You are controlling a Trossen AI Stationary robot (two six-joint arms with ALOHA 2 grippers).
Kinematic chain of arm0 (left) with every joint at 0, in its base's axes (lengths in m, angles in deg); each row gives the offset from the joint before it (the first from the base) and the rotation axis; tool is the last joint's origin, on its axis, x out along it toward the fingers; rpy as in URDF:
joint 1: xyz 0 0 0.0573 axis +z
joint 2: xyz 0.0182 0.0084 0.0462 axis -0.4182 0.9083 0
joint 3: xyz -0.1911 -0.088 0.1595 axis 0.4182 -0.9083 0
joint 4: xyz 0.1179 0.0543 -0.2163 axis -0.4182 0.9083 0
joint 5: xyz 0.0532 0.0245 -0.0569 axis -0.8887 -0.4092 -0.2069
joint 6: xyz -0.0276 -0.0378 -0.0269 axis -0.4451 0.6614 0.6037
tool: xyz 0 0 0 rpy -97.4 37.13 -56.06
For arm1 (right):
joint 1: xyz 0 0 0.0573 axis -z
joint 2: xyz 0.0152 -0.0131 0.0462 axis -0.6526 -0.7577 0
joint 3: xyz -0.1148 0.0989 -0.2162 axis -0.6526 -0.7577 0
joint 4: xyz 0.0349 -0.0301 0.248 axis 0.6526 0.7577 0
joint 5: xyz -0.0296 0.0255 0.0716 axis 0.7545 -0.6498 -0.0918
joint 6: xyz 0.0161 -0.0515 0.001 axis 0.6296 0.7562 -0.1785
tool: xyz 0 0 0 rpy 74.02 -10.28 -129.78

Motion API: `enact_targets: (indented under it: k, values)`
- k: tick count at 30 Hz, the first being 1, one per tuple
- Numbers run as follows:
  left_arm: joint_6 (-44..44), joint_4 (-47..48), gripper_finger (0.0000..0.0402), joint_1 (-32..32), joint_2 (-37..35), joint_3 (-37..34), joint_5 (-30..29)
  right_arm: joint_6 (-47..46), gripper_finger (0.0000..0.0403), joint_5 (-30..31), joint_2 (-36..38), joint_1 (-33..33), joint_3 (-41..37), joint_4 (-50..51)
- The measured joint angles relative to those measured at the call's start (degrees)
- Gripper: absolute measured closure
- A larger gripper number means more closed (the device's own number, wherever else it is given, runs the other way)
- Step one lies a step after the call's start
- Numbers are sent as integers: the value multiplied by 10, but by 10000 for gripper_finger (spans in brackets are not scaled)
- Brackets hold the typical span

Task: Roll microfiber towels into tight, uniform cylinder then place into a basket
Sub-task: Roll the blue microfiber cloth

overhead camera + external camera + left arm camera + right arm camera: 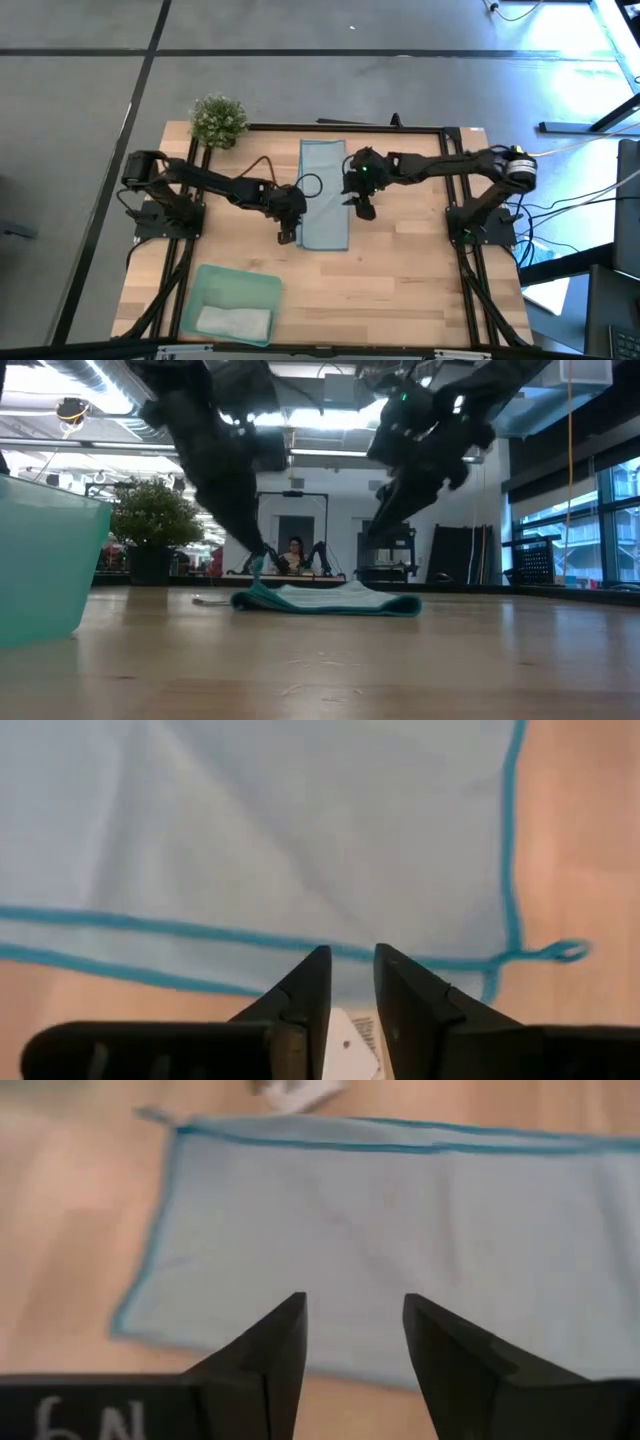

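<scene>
Starting at the left, the mint-green basket [205,283] sits at the near-left corner of the table [400,280] with the pale grey towel [235,321] already lying in it, looking more like a flattish bundle than a crisp cylinder from above. At the far-left corner there's a little potted plant [218,119].

Next over, the left gripper [286,236] is down at the near-left corner of the light blue towel [324,195], and in its wrist view the fingers [302,1000] are a little apart with nothing between them, the small white tag [352,1042] lying on the table beyond them. The low view shows that corner lifted a bit off the wood. The towel itself lies folded into a long strip in the middle of the table, running near to far.

On the right, the right gripper [361,210] hovers just above the towel's right edge, fingers spread with nothing between them.

What worries me is that a pinch on just a tag or a single layer could slip, or it could drag the whole strip sideways instead of starting a roll. If only one corner gets gripped and the right side isn't held, I'd guess the roll starts crooked and ends up cone-shaped or loose.
</scene>
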Motion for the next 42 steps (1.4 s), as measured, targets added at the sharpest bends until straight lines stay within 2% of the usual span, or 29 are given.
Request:
enact_targets:
  k: [2, 7, 14, 20, 28, 32, 38, 42]
  values:
    - [1, 1, 326, 0, -24, 0, -10, 25, 234, -9, 15, -28, 0, 23]
    - [3, 8, 330, 0, -78, 0, -30, 104, 234, -100, 12, -107, 0, 47]
    - [5, 10, 330, 0, -133, 1, -40, 138, 234, -4, -50, -176, 0, 31]
    - [9, 19, 330, 0, -147, 1, -40, 149, 234, 21, -107, -193, 0, -7]
    - [25, 25, 331, 0, -147, 1, -40, 148, 240, 54, -146, -195, 2, -33]
    - [36, 29, 331, 0, -147, 1, -40, 147, 278, 57, -146, -195, 2, -32]
    - [37, 29, 331, 0, -147, 1, -40, 91, 386, 65, -143, -187, 2, -32]
    - [37, 29, 331, 0, -147, 1, -40, 84, 385, 59, -128, -176, 6, -15]
